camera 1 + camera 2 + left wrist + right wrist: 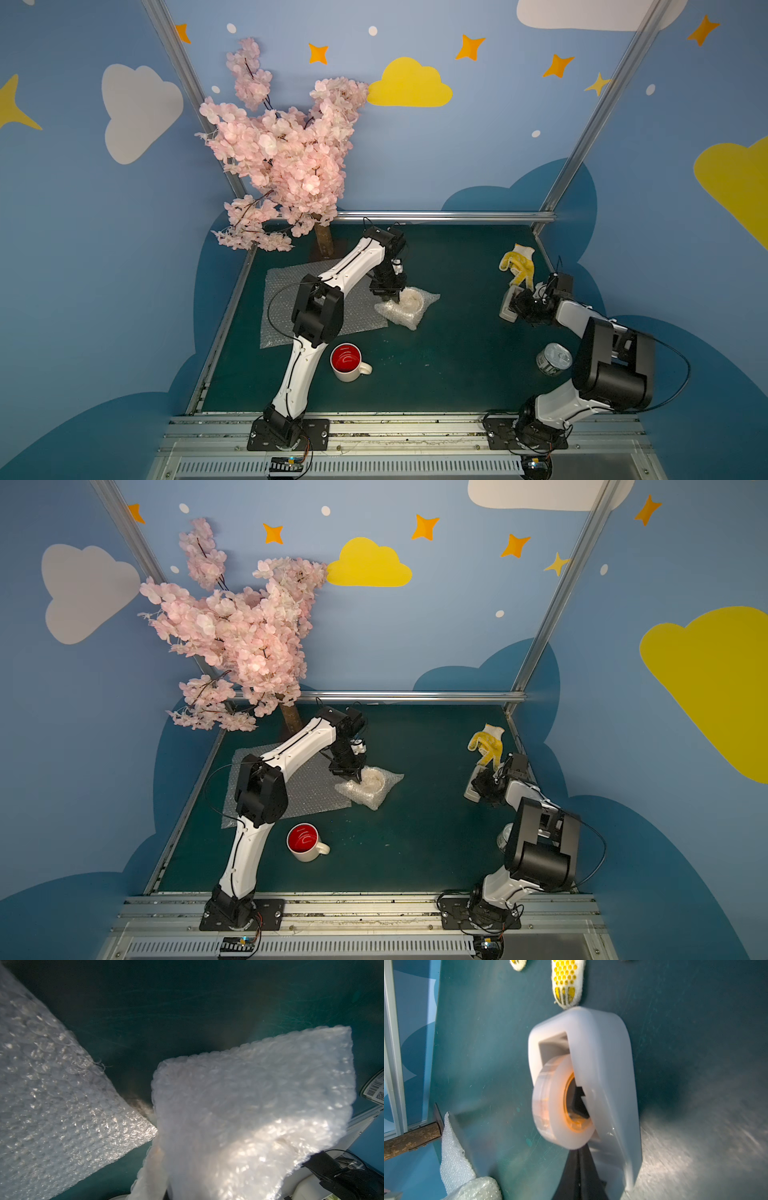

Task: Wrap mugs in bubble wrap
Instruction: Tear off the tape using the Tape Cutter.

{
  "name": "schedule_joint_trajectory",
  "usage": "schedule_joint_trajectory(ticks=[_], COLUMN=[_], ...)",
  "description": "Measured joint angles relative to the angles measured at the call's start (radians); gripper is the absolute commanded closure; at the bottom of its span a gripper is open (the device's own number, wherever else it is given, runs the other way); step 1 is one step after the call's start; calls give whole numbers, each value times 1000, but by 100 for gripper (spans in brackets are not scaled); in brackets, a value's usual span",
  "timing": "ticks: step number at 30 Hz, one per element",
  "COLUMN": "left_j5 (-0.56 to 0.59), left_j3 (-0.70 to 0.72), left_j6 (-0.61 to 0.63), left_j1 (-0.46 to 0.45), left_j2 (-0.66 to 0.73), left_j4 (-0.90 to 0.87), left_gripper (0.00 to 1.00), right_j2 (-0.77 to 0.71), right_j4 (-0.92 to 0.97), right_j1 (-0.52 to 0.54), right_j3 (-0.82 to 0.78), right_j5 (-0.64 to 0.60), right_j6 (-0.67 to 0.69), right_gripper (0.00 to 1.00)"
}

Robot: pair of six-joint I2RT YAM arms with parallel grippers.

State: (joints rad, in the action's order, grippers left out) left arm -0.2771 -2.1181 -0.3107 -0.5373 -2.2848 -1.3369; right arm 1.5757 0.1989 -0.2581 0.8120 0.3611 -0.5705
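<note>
A cream mug (pixel 412 302) stands on the mat, mouth up, with crumpled bubble wrap (pixel 405 316) bunched around it. My left gripper (pixel 390 296) is at the bundle's back-left edge, shut on the bubble wrap. In the left wrist view that wrap (pixel 249 1105) fills much of the picture and hides the jaws. A second, flat sheet (pixel 291 309) lies under my left arm. The red-inside mug (pixel 347 361) stands bare in front of it. My right gripper (pixel 579 1153) is shut, its tips just under the tape roll (pixel 554 1101) of a white dispenser (pixel 608 1064).
A yellow-and-white glove (pixel 517 262) lies behind the dispenser (pixel 507 309). A metal can (pixel 554 359) stands beside my right arm. A pink blossom tree (pixel 286 158) rises at the back left, with its trunk (pixel 323 243) on the mat. Aluminium rails edge the green mat (pixel 449 365).
</note>
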Motion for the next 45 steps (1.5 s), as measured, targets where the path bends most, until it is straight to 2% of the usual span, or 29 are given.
schedule_joint_trajectory(ticks=[24,45], left_j5=[-3,-8], left_j3=[0,0], left_j6=[-3,-7], left_j1=[-4,-19], left_j2=[0,0], left_j4=[0,3], left_gripper=[97,97], right_j2=[-5,-5], right_j4=[39,15], right_j1=[-42,-34], right_j3=[26,26], right_j5=[215,296], right_j6=[-39,-12], right_gripper=[100,100])
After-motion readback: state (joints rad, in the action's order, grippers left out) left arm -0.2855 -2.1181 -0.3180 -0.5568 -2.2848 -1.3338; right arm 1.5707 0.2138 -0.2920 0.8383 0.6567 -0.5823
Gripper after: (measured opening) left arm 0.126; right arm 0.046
